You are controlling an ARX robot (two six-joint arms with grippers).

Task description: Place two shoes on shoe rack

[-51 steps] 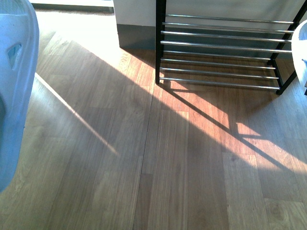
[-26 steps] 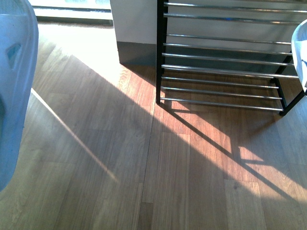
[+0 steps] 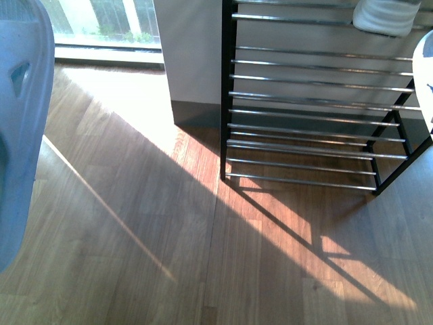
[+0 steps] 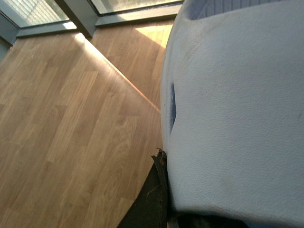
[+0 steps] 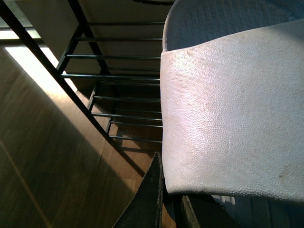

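Since a second ago: shoe rack [image 3: 304,122] lower in view, more tiers showing. Left pincer [image 4: 159,199] clamped on left sandal [image 3: 20,128]; right pincer [image 5: 164,199] clamped on right sandal [image 5: 232,109].

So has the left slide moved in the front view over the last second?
No. The left slide sits at the same spot on the frame's left edge. The shoe rack and floor have slid down the frame, so the camera itself moved, carrying the slide along.

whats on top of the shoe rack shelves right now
On the shoe rack, one pale object rests on an upper shelf at the frame's top edge, mostly cut off. The lower shelves' rods show nothing on them. Tiers higher up are out of view.
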